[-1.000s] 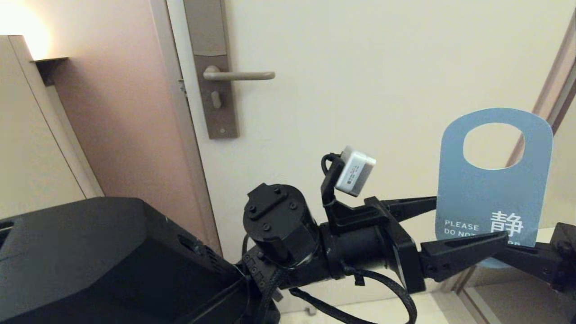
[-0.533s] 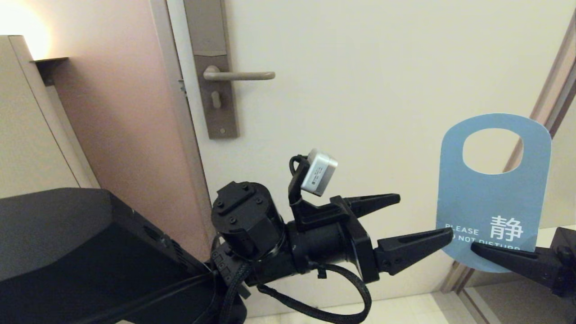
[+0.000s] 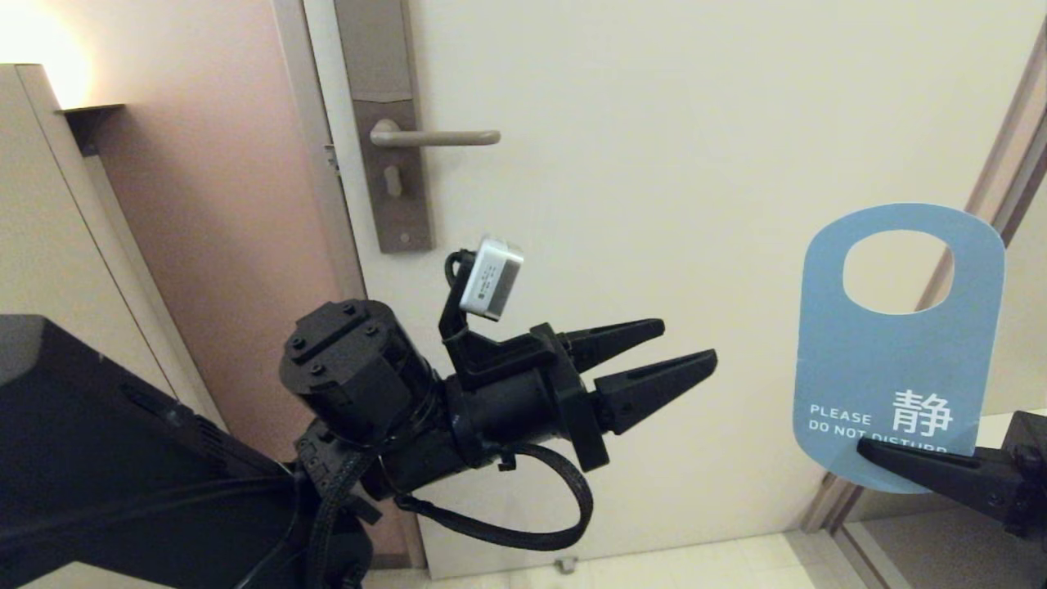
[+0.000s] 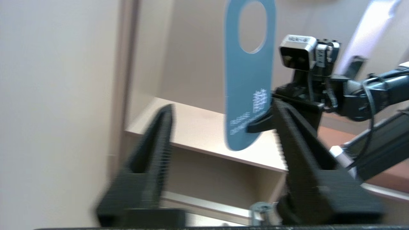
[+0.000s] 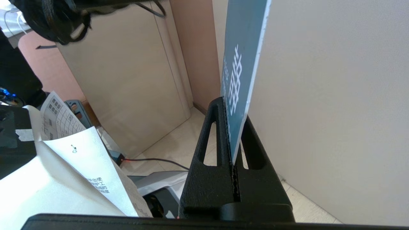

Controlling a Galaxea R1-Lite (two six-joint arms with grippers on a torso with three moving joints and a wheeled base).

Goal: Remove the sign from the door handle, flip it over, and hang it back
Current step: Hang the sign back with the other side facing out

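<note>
The sign (image 3: 896, 360) stands upright at the right of the head view, blue "PLEASE DO NOT DISTURB" side towards the camera and oval hole on top. My right gripper (image 3: 867, 448) is shut on its lower edge; in the right wrist view the gripper (image 5: 233, 111) pinches the card (image 5: 239, 48) between both fingers. My left gripper (image 3: 689, 340) hangs open and empty left of the sign, well apart from it. From the left wrist, the gripper (image 4: 222, 105) looks at the sign (image 4: 246, 83) beyond its fingertips. The door handle (image 3: 442, 137) is bare, up left on its backplate (image 3: 388, 188).
The cream door (image 3: 695, 123) fills the background, with its frame (image 3: 1010, 155) right behind the sign. A pink wall (image 3: 229, 213) and a beige cabinet (image 3: 57, 245) lie to the left. Papers (image 5: 64, 159) and a floor cable (image 5: 153, 159) show in the right wrist view.
My left gripper has drawn back to the left from around the sign's lower corner, and its fingers have come closer together. The sign stays in the right gripper, barely moved.
</note>
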